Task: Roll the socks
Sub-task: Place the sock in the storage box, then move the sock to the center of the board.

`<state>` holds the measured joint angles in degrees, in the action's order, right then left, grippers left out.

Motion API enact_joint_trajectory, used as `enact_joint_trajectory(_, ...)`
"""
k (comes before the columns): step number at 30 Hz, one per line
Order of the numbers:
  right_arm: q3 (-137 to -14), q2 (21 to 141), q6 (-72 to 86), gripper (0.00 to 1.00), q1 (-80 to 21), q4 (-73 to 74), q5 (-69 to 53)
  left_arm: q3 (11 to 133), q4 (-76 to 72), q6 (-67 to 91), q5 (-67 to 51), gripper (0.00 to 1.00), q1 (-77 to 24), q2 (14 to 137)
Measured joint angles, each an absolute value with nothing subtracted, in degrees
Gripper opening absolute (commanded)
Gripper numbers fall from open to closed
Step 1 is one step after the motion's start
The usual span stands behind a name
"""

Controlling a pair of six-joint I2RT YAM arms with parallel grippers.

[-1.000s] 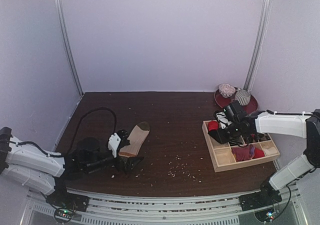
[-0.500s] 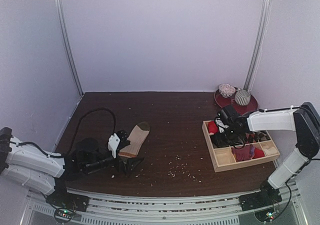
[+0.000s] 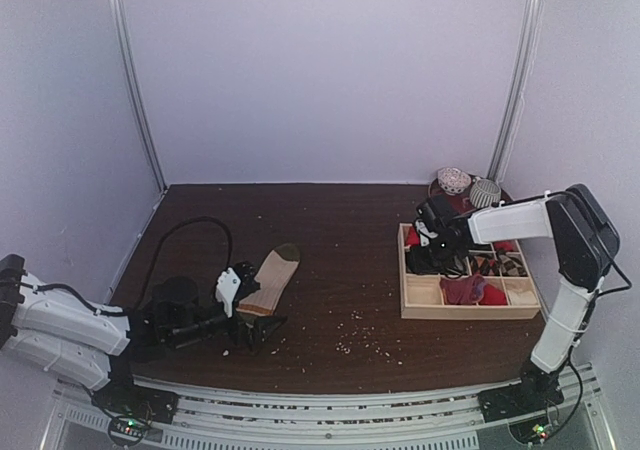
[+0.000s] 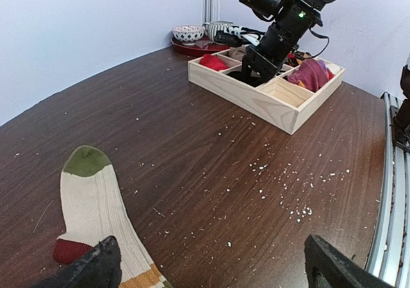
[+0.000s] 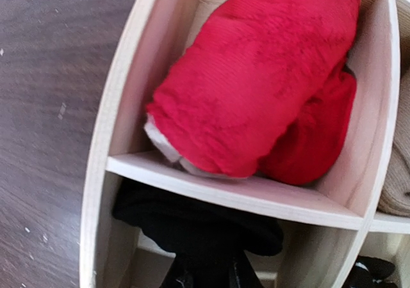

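Near the table's (image 3: 340,220) front-left corner, the left claw (image 3: 260,328) is gaping wide and empty, with the tan sock (image 3: 270,278) lying just beyond one finger. By the right edge, the right claw (image 5: 206,276) is reaching into a wooden tray (image 3: 470,312) compartment where the black sock (image 5: 192,227) is lying; whether it is gripping cannot be told. A red bundle (image 5: 256,77) is filling the next compartment.

Pale lilac walls (image 3: 320,70) with metal corner posts (image 3: 135,80) enclose a dark, crumb-speckled wooden table (image 3: 340,230)
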<state>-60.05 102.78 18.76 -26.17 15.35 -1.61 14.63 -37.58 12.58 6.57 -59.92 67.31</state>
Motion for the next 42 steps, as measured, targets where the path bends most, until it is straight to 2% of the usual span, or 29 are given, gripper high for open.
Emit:
enact_joint_trajectory(10,-62.6,104.6,18.5,0.04,-26.2,14.7,-2.5,14.6,-36.8,12.6,6.9,0.98,-59.9,67.0)
enact_joint_trajectory(20,-65.5,103.6,12.1,0.04,-26.4,22.3,1.9,14.6,-36.3,12.5,6.9,0.98,-59.9,67.4)
enact_joint_trajectory(25,-66.5,105.9,10.5,0.06,-26.5,21.5,1.8,14.6,-35.8,12.5,7.4,0.98,-59.9,67.4)
enact_joint_trajectory(34,-66.5,106.5,10.9,0.24,-26.5,19.9,0.7,14.7,-35.3,12.5,8.0,0.98,-59.9,67.5)
enact_joint_trajectory(39,-66.5,105.3,11.4,0.44,-26.5,20.3,-0.8,14.7,-35.2,12.5,8.6,0.98,-59.9,67.5)
enact_joint_trajectory(42,-66.5,103.4,11.2,0.47,-26.5,21.3,-1.0,14.7,-34.9,12.5,9.3,0.98,-59.9,67.5)
